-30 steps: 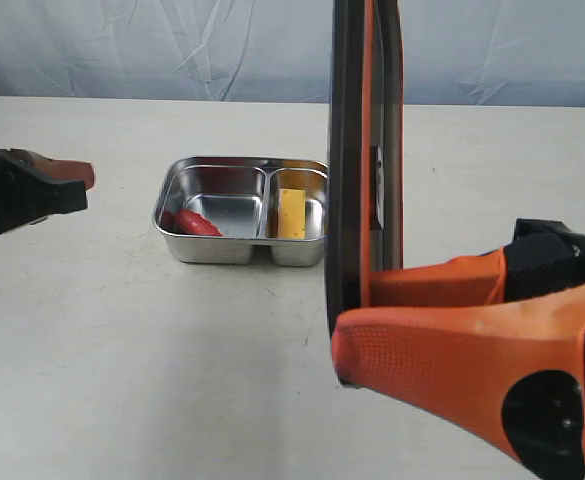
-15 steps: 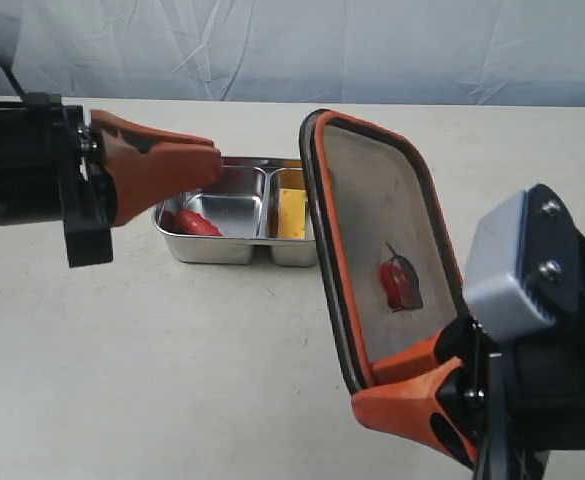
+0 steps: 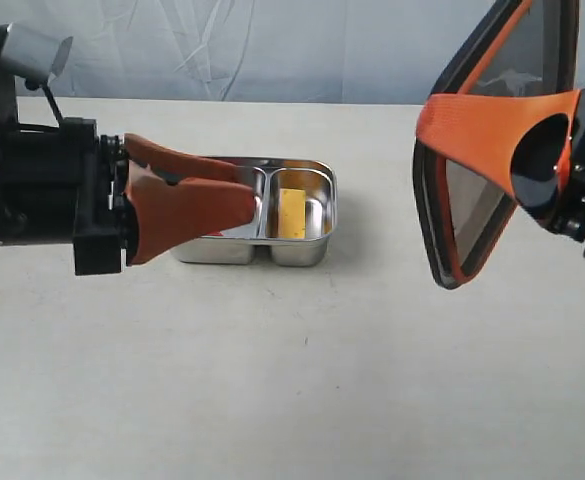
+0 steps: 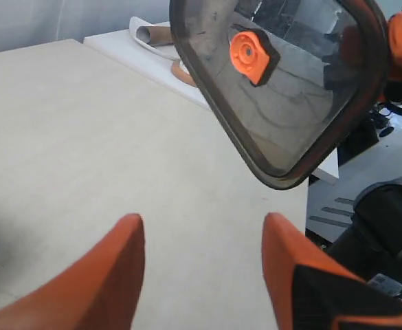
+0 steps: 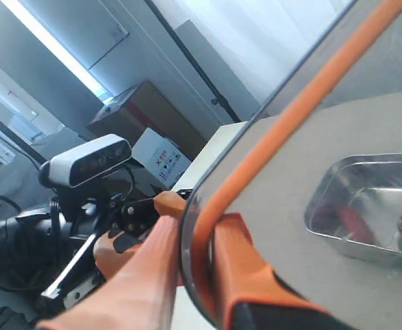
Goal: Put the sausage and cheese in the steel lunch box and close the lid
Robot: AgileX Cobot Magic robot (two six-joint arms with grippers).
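The steel lunch box (image 3: pixel 294 250) sat on the worktop (image 3: pixel 272 390) with its long axis running left to right in the exterior view, its two compartments side by side. The cheese (image 3: pixel 291 213) lay flat in the narrower right compartment, its long axis running front to back across the box's short way; which end it tapered toward could not be made out. In that view the sausage was hidden behind the left fingers (image 3: pixel 222 205). The right wrist view showed the sausage (image 5: pixel 352 221) only as a blurred red shape in the wider compartment, its direction unclear.

The lid (image 3: pixel 477 205) hung in the air on the right, well apart from the box. It was tilted steeply, its long axis climbing from a low left corner to the upper right and out of frame. The right fingers (image 3: pixel 472 125) were clamped on its rim, one on each face. In the left wrist view the orange valve (image 4: pixel 249 53) faced the camera.

The left fingers were part open with nothing between them, reaching over the box's left compartment.

The worktop was pale cream and matte. A creased, light blue-grey sheet (image 3: pixel 272 50) hung behind it. The right wrist view took in a ceiling strip light (image 5: pixel 53 48) and a cardboard box (image 5: pixel 142 110).
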